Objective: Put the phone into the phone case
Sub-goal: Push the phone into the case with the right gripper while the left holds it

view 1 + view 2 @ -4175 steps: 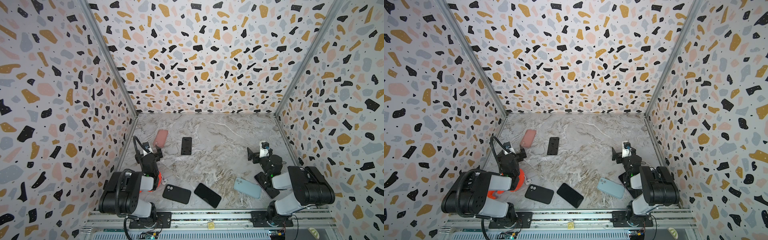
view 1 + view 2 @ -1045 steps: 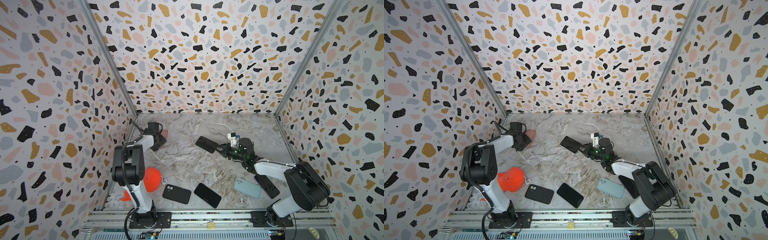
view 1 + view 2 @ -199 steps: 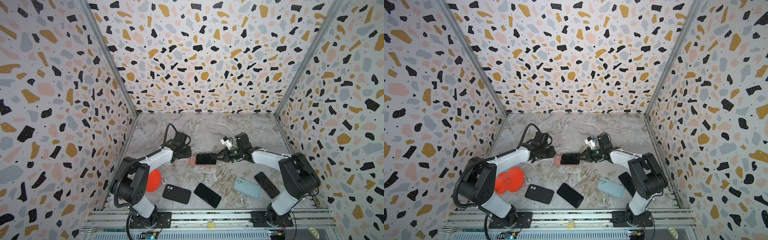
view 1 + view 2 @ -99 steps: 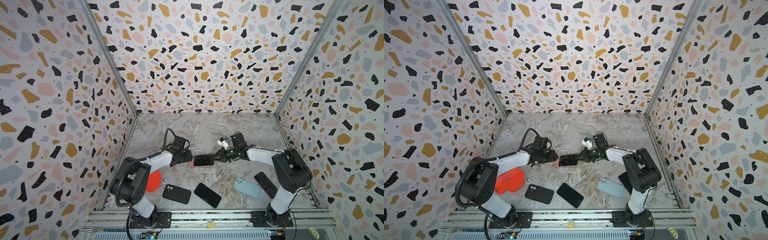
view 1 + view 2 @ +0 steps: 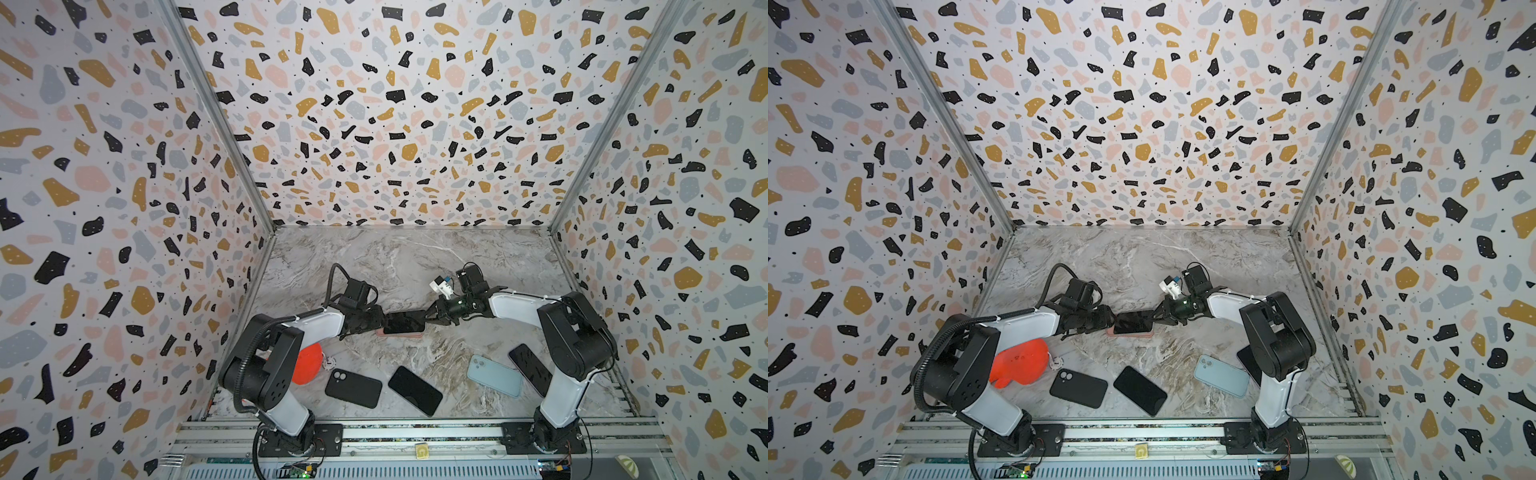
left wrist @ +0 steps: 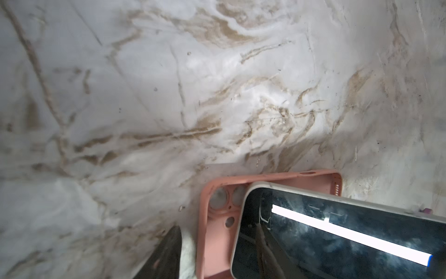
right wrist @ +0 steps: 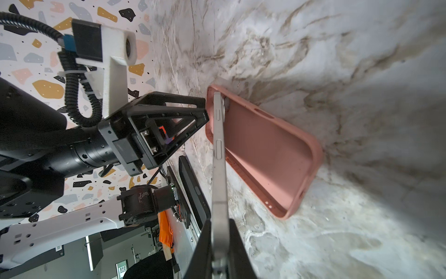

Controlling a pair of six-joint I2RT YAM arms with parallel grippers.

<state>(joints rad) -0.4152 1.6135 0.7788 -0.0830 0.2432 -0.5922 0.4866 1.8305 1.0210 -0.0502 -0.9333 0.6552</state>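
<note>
Phone: brushed silver metal frame, glossy black glass screen mirroring a light strip. Pink phone case: matt, soft rubbery look, dust specks on it. Counter: marble-print sheet, grey-white with brown veins, low sheen, scuffed. Left claw: matt black plastic, layered printed look; white plastic camera bracket above it, ribbed black cable sleeve beside that. Right claw: matt black fingers. Near the case: black phone glossy, black case matt, pale blue phone satin.
</note>
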